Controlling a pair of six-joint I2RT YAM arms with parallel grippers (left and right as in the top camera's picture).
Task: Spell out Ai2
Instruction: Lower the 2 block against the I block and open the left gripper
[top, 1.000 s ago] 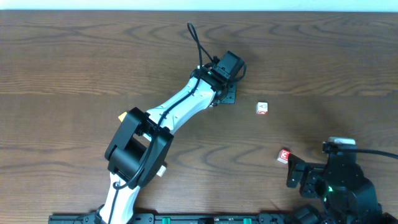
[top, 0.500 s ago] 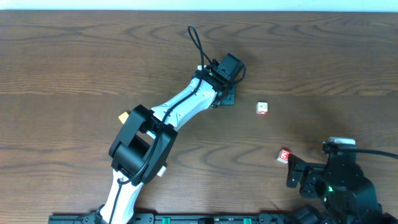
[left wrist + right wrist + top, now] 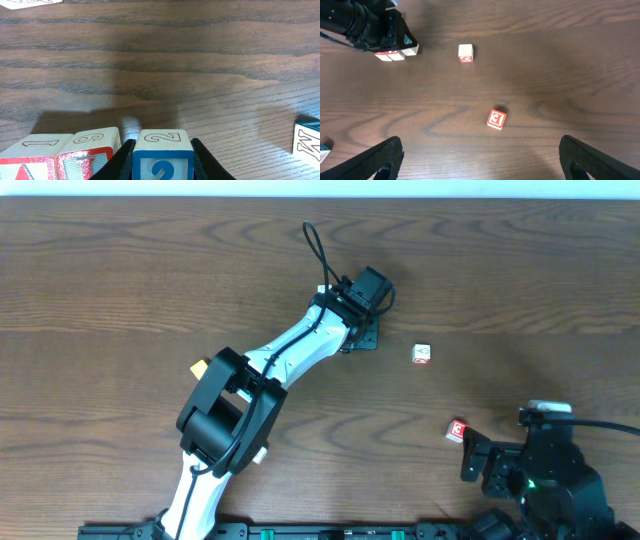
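Note:
In the left wrist view my left gripper [image 3: 162,150] is shut on a blue "2" block [image 3: 162,159] standing on the wooden table. It stands at the right end of a row, next to a red "I" block [image 3: 89,156] and a red "A" block [image 3: 25,165]. In the overhead view the left gripper [image 3: 367,333] covers this row. The row shows in the right wrist view [image 3: 395,53] at the upper left. My right gripper [image 3: 492,156] is wide open and empty, high near the front edge of the table [image 3: 478,458].
A white block with red print [image 3: 422,354] lies right of the left gripper. A red block [image 3: 458,430] lies beside the right gripper, also in the right wrist view [image 3: 496,119]. A block marked "M" [image 3: 307,144] sits at the right edge. A yellow piece [image 3: 198,366] lies by the left arm.
The left arm's elbow has shifted slightly to the right. The left gripper stays at the row of blocks. The right arm has not moved.

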